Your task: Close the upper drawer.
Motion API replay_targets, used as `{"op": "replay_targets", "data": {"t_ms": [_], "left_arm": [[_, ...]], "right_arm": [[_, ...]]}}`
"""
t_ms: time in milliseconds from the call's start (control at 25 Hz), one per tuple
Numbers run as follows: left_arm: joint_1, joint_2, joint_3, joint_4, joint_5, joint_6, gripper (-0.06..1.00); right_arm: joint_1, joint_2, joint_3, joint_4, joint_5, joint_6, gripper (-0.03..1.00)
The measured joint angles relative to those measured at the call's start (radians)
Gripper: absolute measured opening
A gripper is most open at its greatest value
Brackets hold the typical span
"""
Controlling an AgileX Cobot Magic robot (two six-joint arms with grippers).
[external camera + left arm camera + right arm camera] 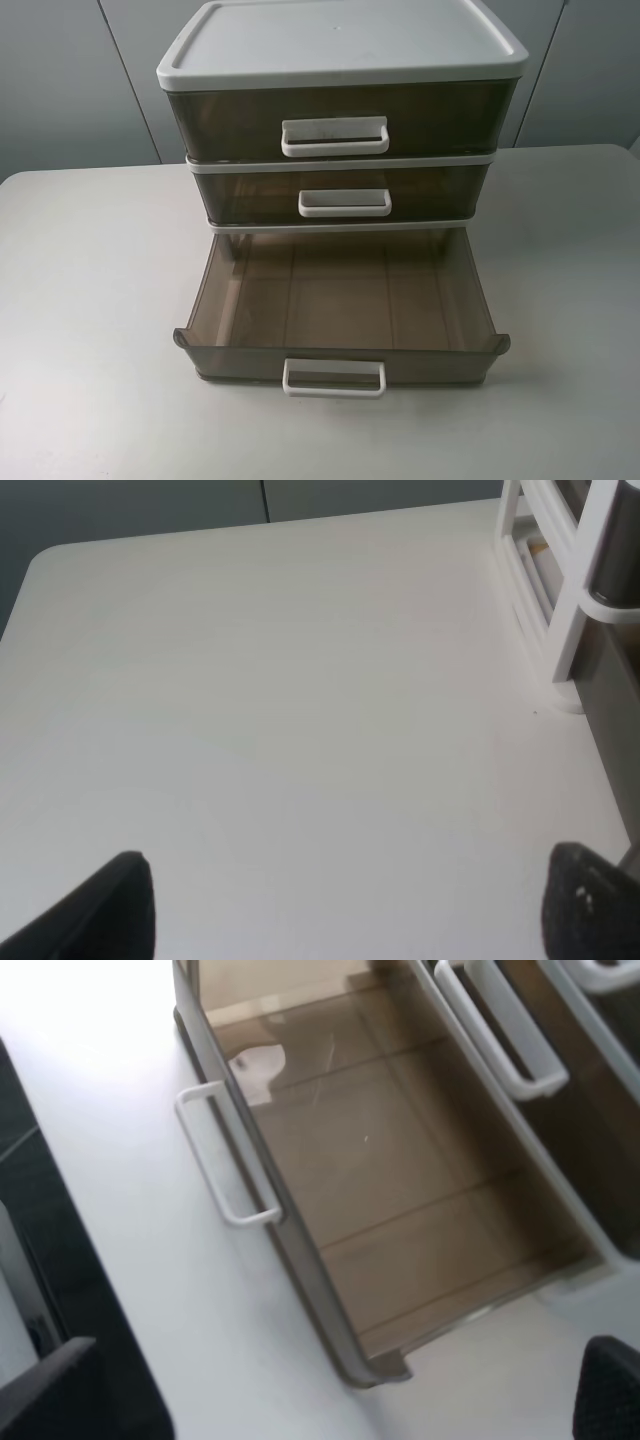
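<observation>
White table [90,300], rounded corners, fills most of my overhead view. Drawer unit [340,40] stands on it at frame centre, toward the back edge. Its bottom drawer [230,360] is pulled out over the tabletop.

Upper drawer [250,192]: middle tier of three-drawer stack. Smoky-brown translucent plastic, wide, shallow. White rectangular loop handle [345,203] centred on front, level. Pushed fully in, front upright, no gap showing. Directly under top tier [230,118]; directly above lowest tier [340,300], which is pulled far out in front.
</observation>
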Motion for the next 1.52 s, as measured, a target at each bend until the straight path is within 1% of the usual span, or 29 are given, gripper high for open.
{"op": "replay_targets", "data": {"t_ms": [160,360,440,560,640,720,920,1000,1120,1240,1480,1520], "left_arm": [[0.000,0.000,0.000,0.000,0.000,0.000,0.74],[0.000,0.000,0.000,0.000,0.000,0.000,0.74],[0.000,0.000,0.000,0.000,0.000,0.000,0.74],[0.000,0.000,0.000,0.000,0.000,0.000,0.74],[0.000,0.000,0.000,0.000,0.000,0.000,0.74],[0.000,0.000,0.000,0.000,0.000,0.000,0.74],[0.000,0.000,0.000,0.000,0.000,0.000,0.74],[0.000,0.000,0.000,0.000,0.000,0.000,0.74],[0.000,0.000,0.000,0.000,0.000,0.000,0.74],[0.000,0.000,0.000,0.000,0.000,0.000,0.74],[0.000,0.000,0.000,0.000,0.000,0.000,0.74],[0.000,0.000,0.000,0.000,0.000,0.000,0.74]], "right_arm": [[0.000,-0.174,0.095,0.034,0.017,0.066,0.70],[0.002,-0.386,0.250,0.067,0.026,0.107,0.70],[0.002,-0.463,0.284,0.067,0.026,0.127,0.70],[0.002,-0.544,0.298,0.060,-0.013,0.159,0.70],[0.002,-0.577,0.316,0.053,-0.056,0.169,0.70],[0.002,-0.582,0.325,0.043,-0.071,0.185,0.70],[0.002,-0.586,0.325,-0.009,-0.082,0.257,0.70],[-0.007,-0.586,0.325,-0.013,-0.082,0.269,0.70],[-0.081,-0.584,0.325,-0.015,-0.082,0.275,0.70],[-0.218,-0.563,0.325,-0.015,-0.082,0.275,0.70],[-0.582,-0.558,0.325,-0.022,-0.082,0.275,0.70],[-0.632,-0.567,0.325,-0.022,-0.082,0.275,0.70]]}}
